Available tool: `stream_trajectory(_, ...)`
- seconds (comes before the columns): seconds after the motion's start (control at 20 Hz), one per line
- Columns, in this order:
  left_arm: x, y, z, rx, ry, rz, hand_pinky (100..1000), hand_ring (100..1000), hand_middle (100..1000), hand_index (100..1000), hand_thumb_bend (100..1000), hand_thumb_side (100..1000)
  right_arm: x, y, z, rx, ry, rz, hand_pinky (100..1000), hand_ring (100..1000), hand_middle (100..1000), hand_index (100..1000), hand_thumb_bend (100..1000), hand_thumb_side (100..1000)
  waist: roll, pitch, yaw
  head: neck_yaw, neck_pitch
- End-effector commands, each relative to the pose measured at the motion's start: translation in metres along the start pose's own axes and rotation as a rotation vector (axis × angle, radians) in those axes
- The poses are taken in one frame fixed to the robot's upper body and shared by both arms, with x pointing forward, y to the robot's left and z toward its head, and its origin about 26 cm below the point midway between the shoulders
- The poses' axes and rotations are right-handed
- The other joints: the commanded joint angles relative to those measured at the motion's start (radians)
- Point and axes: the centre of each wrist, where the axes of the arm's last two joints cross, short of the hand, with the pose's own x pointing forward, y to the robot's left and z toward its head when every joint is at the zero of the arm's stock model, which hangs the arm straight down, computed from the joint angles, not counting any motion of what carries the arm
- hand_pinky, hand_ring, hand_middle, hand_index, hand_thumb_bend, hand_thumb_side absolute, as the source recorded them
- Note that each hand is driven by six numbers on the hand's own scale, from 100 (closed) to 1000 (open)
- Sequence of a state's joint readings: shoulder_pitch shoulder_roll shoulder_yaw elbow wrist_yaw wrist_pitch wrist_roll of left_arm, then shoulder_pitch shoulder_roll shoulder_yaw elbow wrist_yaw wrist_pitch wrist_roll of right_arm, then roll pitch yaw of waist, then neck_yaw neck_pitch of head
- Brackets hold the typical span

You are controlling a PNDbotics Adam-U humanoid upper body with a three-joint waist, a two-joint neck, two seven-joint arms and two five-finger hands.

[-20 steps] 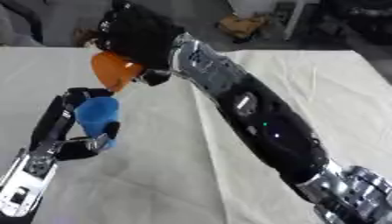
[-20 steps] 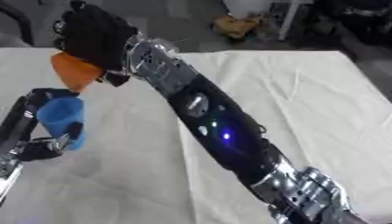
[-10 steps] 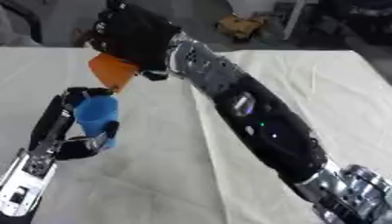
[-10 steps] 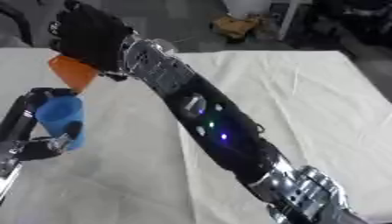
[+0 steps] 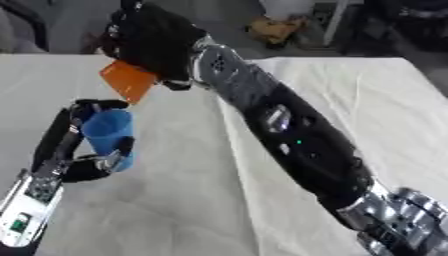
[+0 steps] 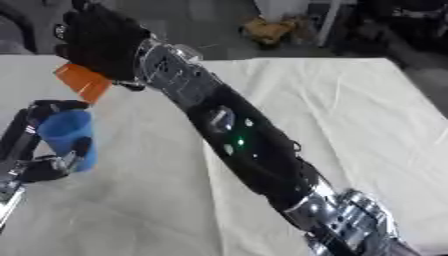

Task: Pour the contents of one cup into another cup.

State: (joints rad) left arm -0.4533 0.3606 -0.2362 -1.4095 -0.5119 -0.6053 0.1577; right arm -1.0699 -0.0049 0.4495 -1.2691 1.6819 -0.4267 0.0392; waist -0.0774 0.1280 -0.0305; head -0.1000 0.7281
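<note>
A blue cup is held upright above the left of the white table, with my left hand curled round it. Just above it and slightly behind, my right hand holds an orange cup tipped over, its mouth slanting down toward the blue cup's rim. The right arm reaches across from the lower right, and the hand covers the orange cup's upper part. I cannot see what is inside either cup.
The white tablecloth covers the table and is creased down the middle. Beyond the far edge is a dark floor with a brown object and pale legs of furniture.
The orange cup has tipped further. My left hand and the blue cup have stayed where they were.
</note>
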Motion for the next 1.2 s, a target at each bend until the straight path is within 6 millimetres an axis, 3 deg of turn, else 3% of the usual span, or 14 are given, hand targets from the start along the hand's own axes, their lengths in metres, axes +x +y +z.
stream_trajectory(0.05, 0.000, 0.013, -0.008, 0.013, -0.028, -0.028, 100, 159, 251, 775, 100, 606, -0.007, -0.008, -0.002, -0.018, 0.008, 0.031, 708, 598, 426, 621, 383, 100, 0.006, -0.018, -0.002, -0.003, -0.001)
stream_trajectory(0.5, -0.002, 0.011, -0.007, -0.020, -0.053, -0.064, 100, 179, 273, 772, 100, 560, -0.007, -0.002, 0.007, -0.082, 0.085, -0.081, 692, 492, 340, 526, 275, 100, 0.012, -0.015, -0.005, 0.000, 0.001)
stream_trajectory(0.65, -0.006, 0.004, 0.001, -0.075, -0.064, -0.100, 100, 205, 296, 775, 100, 417, -0.009, -0.002, 0.011, -0.104, 0.116, -0.130, 687, 461, 311, 493, 234, 100, 0.014, -0.014, -0.008, -0.001, 0.003)
stream_trajectory(0.8, -0.013, -0.007, 0.015, -0.145, -0.058, -0.138, 156, 273, 356, 789, 100, 115, -0.011, -0.003, 0.015, -0.115, 0.135, -0.171, 684, 445, 297, 474, 210, 100, 0.016, -0.014, -0.009, -0.002, 0.006)
stream_trajectory(0.85, -0.015, -0.010, 0.019, -0.167, -0.058, -0.151, 179, 292, 372, 792, 100, 100, -0.011, -0.003, 0.016, -0.116, 0.139, -0.182, 684, 442, 295, 472, 206, 100, 0.016, -0.014, -0.009, -0.002, 0.006)
stream_trajectory(0.9, -0.016, -0.013, 0.024, -0.191, -0.057, -0.165, 334, 417, 477, 823, 303, 111, -0.011, -0.003, 0.017, -0.119, 0.142, -0.193, 681, 428, 283, 458, 187, 100, 0.016, -0.013, -0.009, -0.003, 0.006)
stream_trajectory(0.95, -0.018, -0.015, 0.028, -0.215, -0.057, -0.180, 386, 462, 516, 839, 463, 211, -0.012, -0.003, 0.018, -0.121, 0.147, -0.206, 680, 423, 278, 453, 180, 100, 0.017, -0.013, -0.009, -0.003, 0.006)
stream_trajectory(1.0, -0.019, -0.018, 0.033, -0.236, -0.058, -0.193, 468, 531, 589, 871, 761, 369, -0.012, -0.003, 0.019, -0.124, 0.154, -0.219, 678, 413, 269, 443, 167, 100, 0.017, -0.013, -0.008, -0.003, 0.006)
stream_trajectory(1.05, -0.020, -0.020, 0.038, -0.251, -0.059, -0.203, 484, 544, 602, 877, 796, 389, -0.013, -0.003, 0.020, -0.127, 0.161, -0.232, 678, 411, 267, 441, 164, 100, 0.017, -0.013, -0.008, -0.003, 0.006)
stream_trajectory(1.1, -0.022, -0.022, 0.044, -0.257, -0.052, -0.210, 555, 617, 679, 908, 961, 483, -0.014, -0.002, 0.022, -0.131, 0.172, -0.250, 672, 389, 244, 419, 132, 100, 0.017, -0.013, -0.008, -0.004, 0.006)
stream_trajectory(1.2, -0.024, -0.025, 0.054, -0.253, -0.029, -0.213, 590, 676, 729, 924, 1000, 524, -0.016, 0.001, 0.028, -0.142, 0.208, -0.300, 663, 358, 204, 387, 100, 100, 0.018, -0.013, -0.007, -0.004, 0.006)
